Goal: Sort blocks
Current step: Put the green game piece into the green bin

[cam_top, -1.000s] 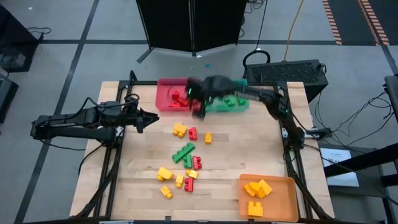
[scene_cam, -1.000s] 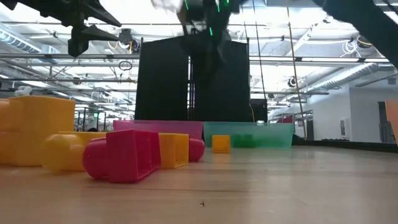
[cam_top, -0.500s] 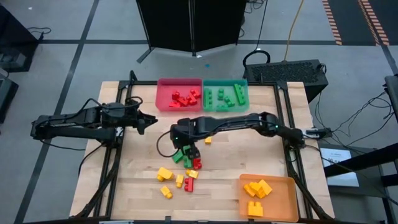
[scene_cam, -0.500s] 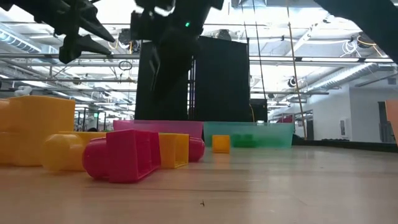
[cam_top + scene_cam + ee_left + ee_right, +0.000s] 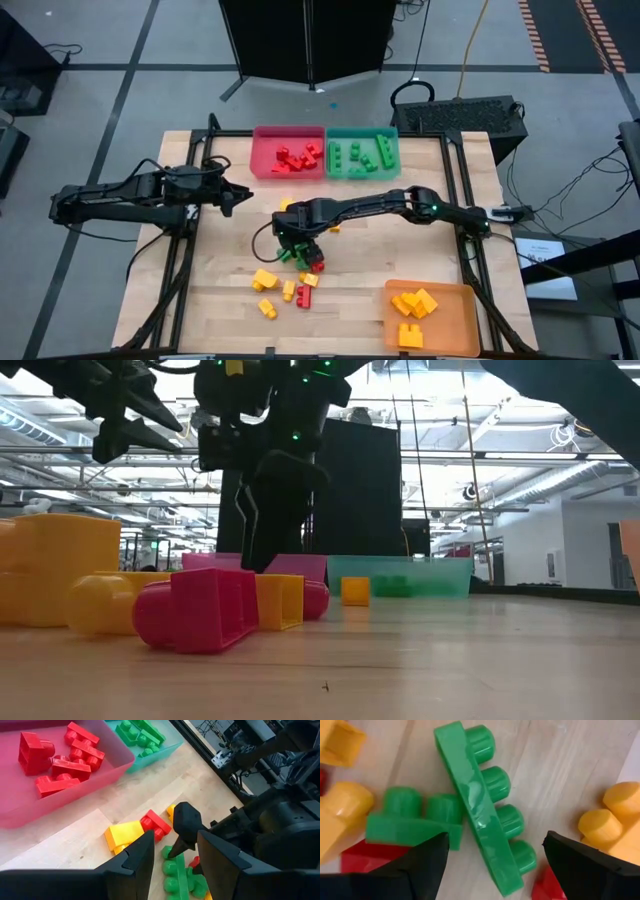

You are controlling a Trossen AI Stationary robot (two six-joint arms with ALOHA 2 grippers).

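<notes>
One long green block [image 5: 470, 825] between fingers [image 5: 425, 865]

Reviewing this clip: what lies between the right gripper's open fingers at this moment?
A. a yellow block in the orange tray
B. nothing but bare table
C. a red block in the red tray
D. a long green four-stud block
D: the right wrist view shows the long green four-stud block lying on the table between the two fingers of the right gripper, which stands open over the loose pile, not yet closed on it.
</notes>
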